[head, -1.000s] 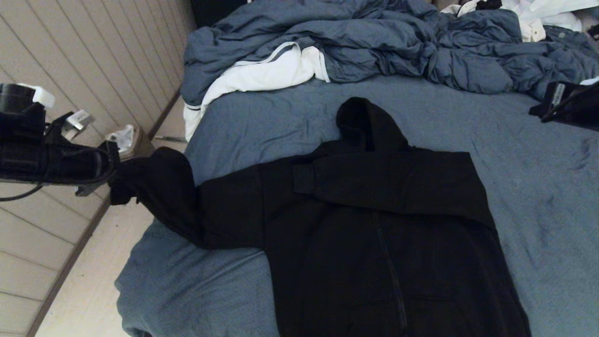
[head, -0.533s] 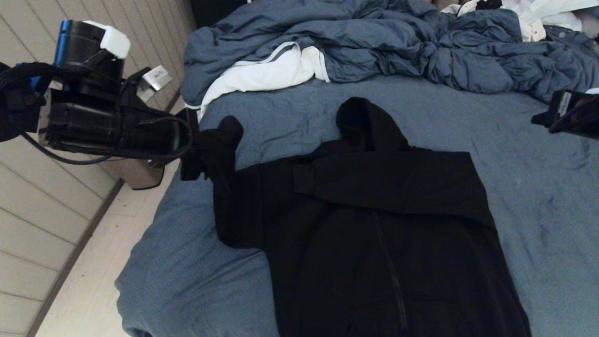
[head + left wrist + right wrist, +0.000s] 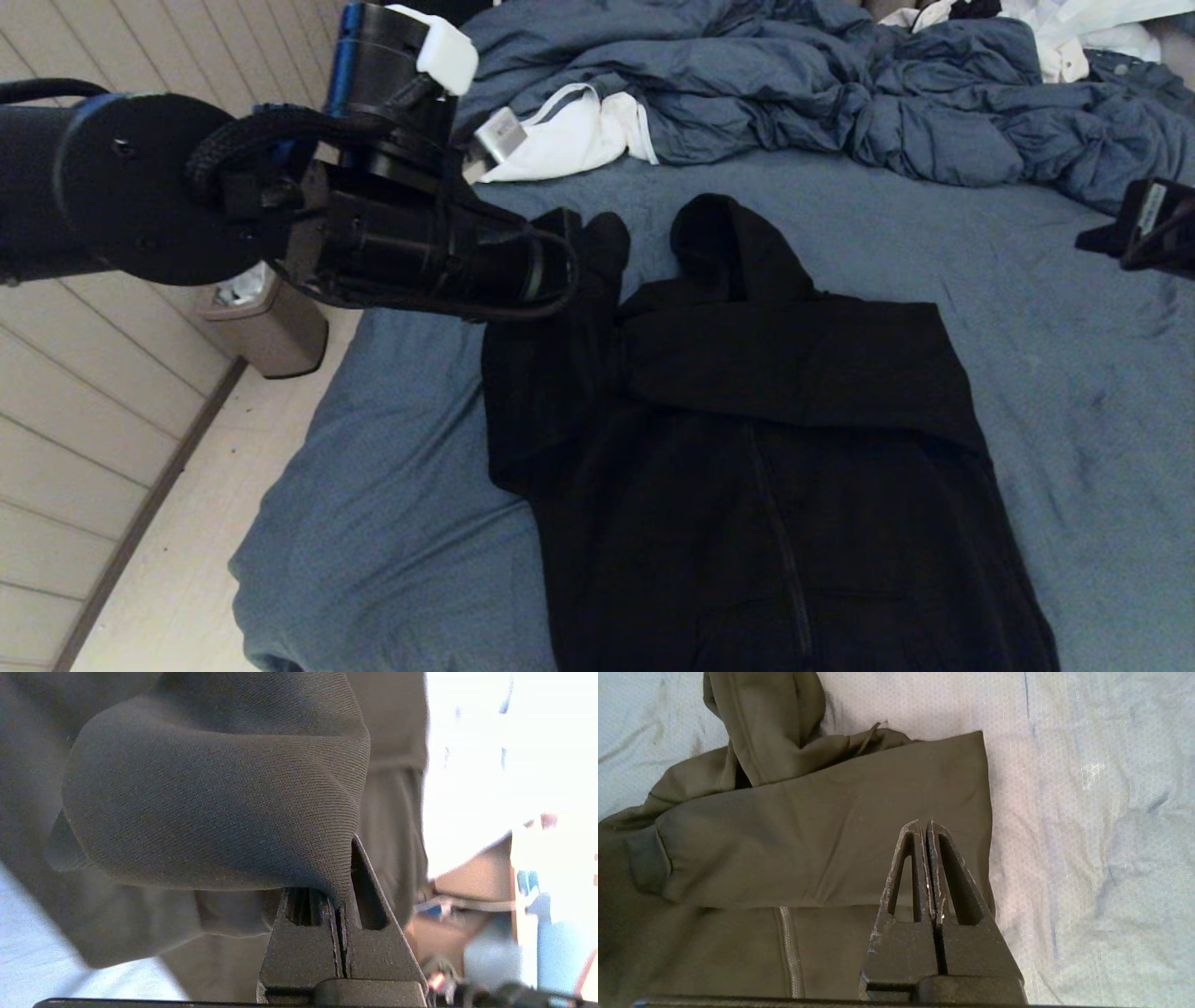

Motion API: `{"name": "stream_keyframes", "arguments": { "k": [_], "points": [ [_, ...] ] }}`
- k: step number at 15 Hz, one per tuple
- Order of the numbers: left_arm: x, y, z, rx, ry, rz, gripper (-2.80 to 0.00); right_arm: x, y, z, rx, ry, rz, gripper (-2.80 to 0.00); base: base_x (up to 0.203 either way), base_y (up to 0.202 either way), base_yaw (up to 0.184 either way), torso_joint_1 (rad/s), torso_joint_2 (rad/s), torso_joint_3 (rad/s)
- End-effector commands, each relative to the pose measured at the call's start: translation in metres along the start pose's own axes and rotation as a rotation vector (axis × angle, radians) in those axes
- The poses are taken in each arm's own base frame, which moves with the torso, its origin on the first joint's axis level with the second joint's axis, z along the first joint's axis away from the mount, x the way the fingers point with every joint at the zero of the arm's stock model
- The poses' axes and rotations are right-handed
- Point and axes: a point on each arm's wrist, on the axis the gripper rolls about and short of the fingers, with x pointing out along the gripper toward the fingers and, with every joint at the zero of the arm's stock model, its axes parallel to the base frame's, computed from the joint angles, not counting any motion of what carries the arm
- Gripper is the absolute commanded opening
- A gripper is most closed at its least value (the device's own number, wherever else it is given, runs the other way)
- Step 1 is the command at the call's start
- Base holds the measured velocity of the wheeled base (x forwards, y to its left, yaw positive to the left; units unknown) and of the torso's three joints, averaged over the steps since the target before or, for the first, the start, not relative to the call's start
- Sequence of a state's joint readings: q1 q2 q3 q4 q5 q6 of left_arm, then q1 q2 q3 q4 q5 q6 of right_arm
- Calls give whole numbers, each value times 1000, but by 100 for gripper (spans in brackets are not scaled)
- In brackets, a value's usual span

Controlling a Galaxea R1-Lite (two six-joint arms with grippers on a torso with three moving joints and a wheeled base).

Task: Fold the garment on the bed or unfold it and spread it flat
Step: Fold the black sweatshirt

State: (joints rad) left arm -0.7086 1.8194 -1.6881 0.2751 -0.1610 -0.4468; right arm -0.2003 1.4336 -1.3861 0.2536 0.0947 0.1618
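The head view is taken from above, angled forward and down over the wide blue-grey sheeted bed (image 3: 392, 523). The left wrist view is pressed close against the soft black zip-front hoodie (image 3: 210, 812). The right wrist view is set higher, looking down; the hoodie's folded sleeve and zip are shared with the head view.

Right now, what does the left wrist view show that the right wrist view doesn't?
Left wrist view only: the left gripper shut on a fold of the hoodie's sleeve, lifted off the sheet.

Right wrist view only: the right gripper shut and empty above the hoodie, with the other sleeve folded across the chest, the zip and the hood.

Both: the black hoodie on the bed's blue-grey sheet.
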Motion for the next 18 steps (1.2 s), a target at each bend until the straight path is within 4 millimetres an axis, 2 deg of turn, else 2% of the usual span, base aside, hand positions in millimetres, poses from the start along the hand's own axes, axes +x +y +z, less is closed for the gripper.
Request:
{"name": "stream_keyframes", "arguments": {
  "k": [1, 4, 7, 11, 18],
  "points": [
    [20, -11, -13, 14, 51, -26, -280, -2, -1, -1, 5, 1, -1, -280, 0, 0, 0, 0, 0, 0],
    [34, -38, -30, 54, 97, -88, -280, -1, -3, -2, 16, 5, -11, -280, 0, 0, 0, 0, 0, 0],
    [51, -51, -44, 75, 133, -108, -280, -1, -5, -4, 20, 12, -17, -280, 0, 0, 0, 0, 0, 0],
    [77, -51, -55, 73, 169, -97, -280, 1, -5, -6, 21, 23, -6, -280, 0, 0, 0, 0, 0, 0],
    [102, -50, -56, 72, 146, -79, -280, 1, -5, -7, 22, 25, -7, -280, 0, 0, 0, 0, 0, 0]
  ]
}}
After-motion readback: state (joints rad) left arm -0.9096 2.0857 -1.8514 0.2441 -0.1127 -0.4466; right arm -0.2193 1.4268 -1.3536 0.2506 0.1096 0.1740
